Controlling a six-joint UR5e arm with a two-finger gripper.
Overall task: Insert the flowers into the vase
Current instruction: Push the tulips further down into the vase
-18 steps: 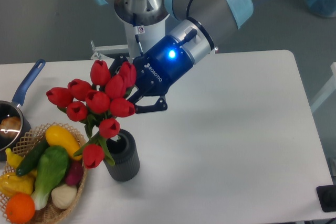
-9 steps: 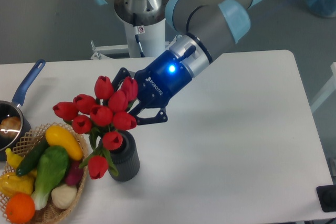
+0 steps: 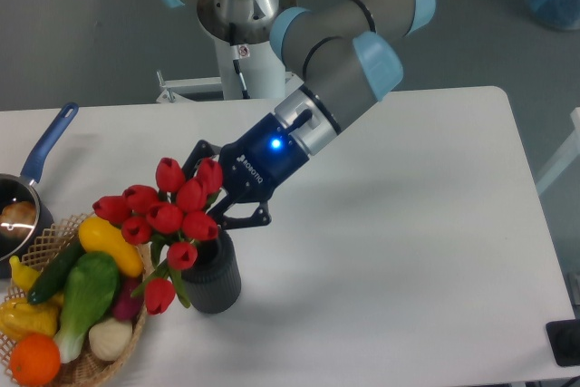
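The flowers, a bunch of red tulips with green leaves, lean left over the vase. The vase is short, dark grey and ribbed, and stands near the table's front left. The lower end of the bunch is at the vase's mouth, and two blooms hang down its left side. My gripper comes in from the upper right, just above the vase, and is shut on the flowers. The blooms hide its fingertips and the stems.
A wicker basket of vegetables stands just left of the vase, and the tulips overhang it. A blue-handled saucepan sits at the left edge. The robot's base stands behind the table.
My gripper has moved down and left with the flowers. The bunch has sunk lower onto the vase's mouth. The vase, basket and saucepan have not moved.
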